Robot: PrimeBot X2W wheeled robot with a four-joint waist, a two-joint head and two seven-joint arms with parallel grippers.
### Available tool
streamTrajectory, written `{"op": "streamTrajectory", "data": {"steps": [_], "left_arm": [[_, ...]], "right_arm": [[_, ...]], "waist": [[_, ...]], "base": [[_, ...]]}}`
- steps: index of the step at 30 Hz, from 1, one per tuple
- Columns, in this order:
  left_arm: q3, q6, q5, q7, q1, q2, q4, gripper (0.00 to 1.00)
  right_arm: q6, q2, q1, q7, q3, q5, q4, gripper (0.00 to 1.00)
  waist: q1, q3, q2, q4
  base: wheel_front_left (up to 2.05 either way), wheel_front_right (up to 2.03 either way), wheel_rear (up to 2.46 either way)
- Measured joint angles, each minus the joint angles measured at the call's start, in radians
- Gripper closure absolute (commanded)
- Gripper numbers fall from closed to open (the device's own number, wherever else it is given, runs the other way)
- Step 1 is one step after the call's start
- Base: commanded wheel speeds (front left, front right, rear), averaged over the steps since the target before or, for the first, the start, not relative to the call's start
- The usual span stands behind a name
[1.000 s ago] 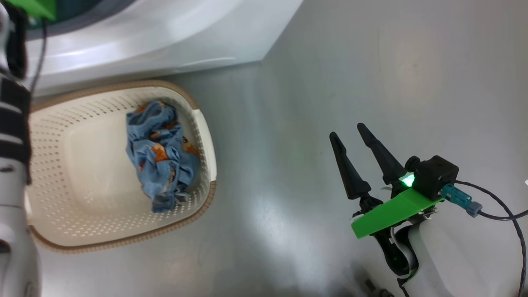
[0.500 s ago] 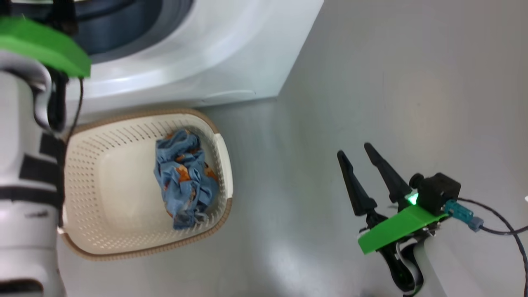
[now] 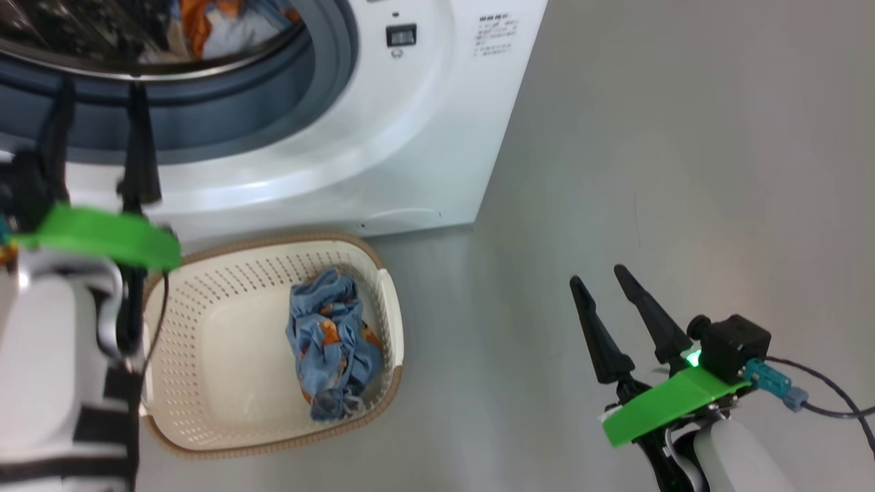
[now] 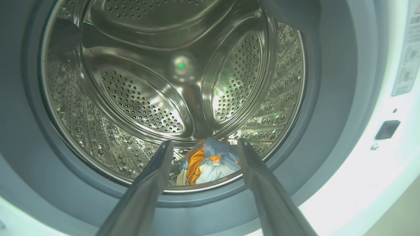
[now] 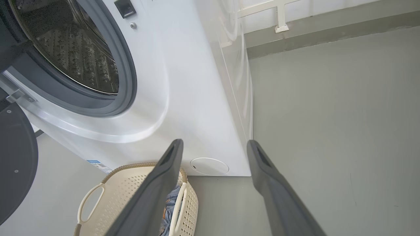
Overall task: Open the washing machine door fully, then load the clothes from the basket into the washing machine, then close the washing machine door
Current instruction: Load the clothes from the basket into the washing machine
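At the washing machine point(image 4: 361, 183) drum, left end effector point(image 4: 204, 141) is wide open, holding nothing; right end effector point(image 3: 596, 275) too, over floor point(image 3: 683, 137).

I'm steering through what looks like a plain laundry corner, where a white front-loading washing machine point(image 3: 424, 137) stands on a bare, smooth grey floor point(image 3: 683, 171) with a perforated basket point(image 3: 391, 321) of clothes point(image 3: 331, 348) at its foot.
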Motion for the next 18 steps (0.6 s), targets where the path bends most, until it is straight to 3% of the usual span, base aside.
{"op": "streamTrajectory", "data": {"steps": [10, 18], "left_arm": [[0.051, 0.016, 0.01, 0.0, 0.255, -0.016, -0.194, 0.0], [0.099, 0.037, 0.014, 0.0, 0.462, -0.07, -0.317, 0.0]], "right_arm": [[0.0, -0.004, 0.052, 0.0, -0.008, -0.024, -0.023, 0.0], [0.0, -0.008, 0.09, 0.0, -0.008, -0.024, -0.031, 0.0]], "waist": [[0.0, -0.097, 0.0, 0.01], [0.0, -0.167, 0.0, 0.016]], "base": [[0.0, 0.0, 0.0], [0.0, 0.0, 0.0]]}}
